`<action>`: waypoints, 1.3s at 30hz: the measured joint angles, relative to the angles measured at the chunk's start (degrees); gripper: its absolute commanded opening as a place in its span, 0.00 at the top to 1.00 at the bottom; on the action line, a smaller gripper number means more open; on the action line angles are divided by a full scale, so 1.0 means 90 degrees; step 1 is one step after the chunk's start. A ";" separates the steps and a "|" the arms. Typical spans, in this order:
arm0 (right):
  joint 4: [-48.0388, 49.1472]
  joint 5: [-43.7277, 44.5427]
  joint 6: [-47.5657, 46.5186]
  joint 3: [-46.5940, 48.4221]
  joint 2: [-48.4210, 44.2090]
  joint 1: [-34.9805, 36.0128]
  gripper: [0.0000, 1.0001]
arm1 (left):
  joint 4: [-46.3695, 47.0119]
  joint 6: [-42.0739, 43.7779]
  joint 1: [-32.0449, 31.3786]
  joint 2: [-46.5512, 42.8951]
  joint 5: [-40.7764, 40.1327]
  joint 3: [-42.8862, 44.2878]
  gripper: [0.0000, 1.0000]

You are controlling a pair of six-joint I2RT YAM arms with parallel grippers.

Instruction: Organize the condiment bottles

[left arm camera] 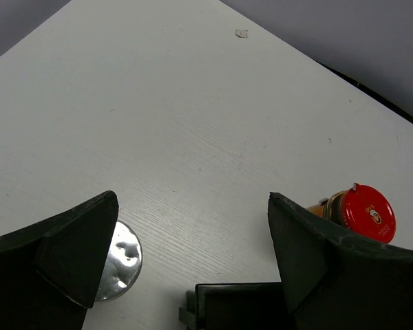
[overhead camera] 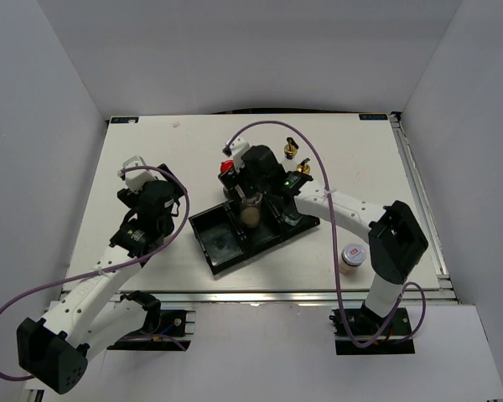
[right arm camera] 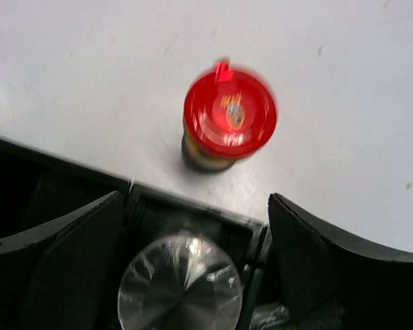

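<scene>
the right gripper [right arm camera: 194, 206] hangs over the black three-compartment plastic tray [overhead camera: 220, 243] with its fingers spread wide and nothing in them. a round silver-capped shaker [right arm camera: 180, 282] stands upright in the tray's middle compartment, low between the two fingers and close to the palm. there is a clear gap on the right-finger side. on the left-finger side it is too close to tell whether they touch. just past the fingertips, outside the tray wall on the white table [overhead camera: 151, 142], stands a red-lidded brown jar [right arm camera: 229, 117], apart from both fingers and roughly centred on the opening. off to this gripper's right, farther out on the table, are two bottles with gold pour spouts [overhead camera: 291, 149], side by side. a white-capped shaker with a pink label [overhead camera: 352, 255] sits well behind the gripper, near the arm's elbow.

the left gripper [left arm camera: 193, 227] is also fully spread and holds nothing. it hovers over bare table beside the tray. a shiny silver shaker cap [left arm camera: 124, 258] shows under its left finger, partly hidden by it. a corner of the tray lies below the gap between the fingers, and the red-lidded jar peeks out beyond the right finger, near the tray's far edge.
</scene>
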 measured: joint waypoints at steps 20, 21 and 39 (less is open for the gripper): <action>-0.0712 0.0682 -0.0325 0.2977 0.2480 -0.0080 0.11 | 0.0029 0.0408 0.0044 0.0056 -0.0306 0.0000 0.02; -0.0758 0.0685 -0.0311 0.2982 0.2501 -0.0097 0.11 | 0.0029 0.0415 0.0053 0.0063 -0.0318 0.0000 0.02; -0.1059 0.0131 -0.0112 0.3121 0.2562 -0.0340 0.96 | 0.0049 0.0498 0.0083 -0.0073 -0.0442 0.0000 0.02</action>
